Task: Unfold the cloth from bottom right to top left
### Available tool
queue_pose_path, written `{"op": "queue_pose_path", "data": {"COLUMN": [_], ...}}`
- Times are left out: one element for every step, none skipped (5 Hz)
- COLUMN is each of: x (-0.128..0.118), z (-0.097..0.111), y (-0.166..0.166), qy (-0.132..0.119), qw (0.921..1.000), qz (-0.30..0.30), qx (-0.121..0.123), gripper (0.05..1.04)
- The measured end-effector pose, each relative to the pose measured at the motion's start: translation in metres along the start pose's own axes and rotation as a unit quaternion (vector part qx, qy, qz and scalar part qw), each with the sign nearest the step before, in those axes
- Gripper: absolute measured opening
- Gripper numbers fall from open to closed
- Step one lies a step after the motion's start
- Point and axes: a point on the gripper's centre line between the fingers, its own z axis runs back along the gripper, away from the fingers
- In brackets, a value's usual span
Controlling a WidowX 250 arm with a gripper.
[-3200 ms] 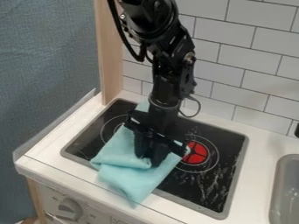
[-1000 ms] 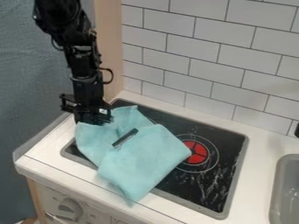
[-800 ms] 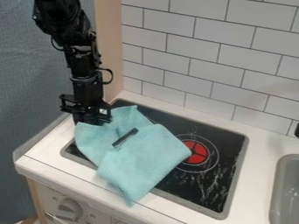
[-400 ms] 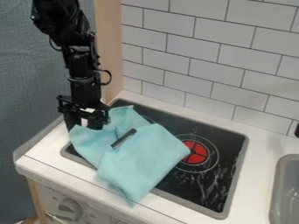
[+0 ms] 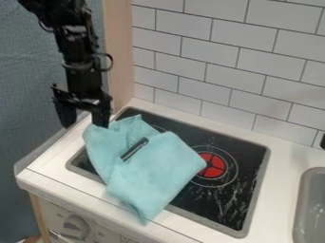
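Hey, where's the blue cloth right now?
In the camera view, the blue cloth lies across the left side of the black stovetop, just left of the red burner disc.

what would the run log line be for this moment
cloth: partly folded, across stovetop and counter | gripper: open, at cloth's upper-left edge | unfolding: looks incomplete

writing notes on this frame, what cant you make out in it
In the camera view:
Cloth, inner layers and underside: hidden by its top layer.
Stovetop beneath: covered by the cloth.
Sink: cut off by the right edge.
Dark strip on the cloth: too small to tell gap from object.
Gripper: touching the cloth or not, unclear from this angle.
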Motion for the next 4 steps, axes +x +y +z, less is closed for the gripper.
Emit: {"op": "queue_pose_path", "data": {"x": [-0.002, -0.007, -0.012, -0.017], "z": [0.024, 0.044, 0.048, 0.041], "y": [-0.001, -0.002, 0.000, 0.002], "qy": [-0.029, -0.053, -0.059, -0.057], "qw": [0.9995, 0.9983, 0.9980, 0.9977], "qz": [-0.002, 0.001, 0.007, 0.017], "qx": [0.010, 0.022, 0.023, 0.032], "gripper": [0.999, 0.999, 0.999, 0.999]}}
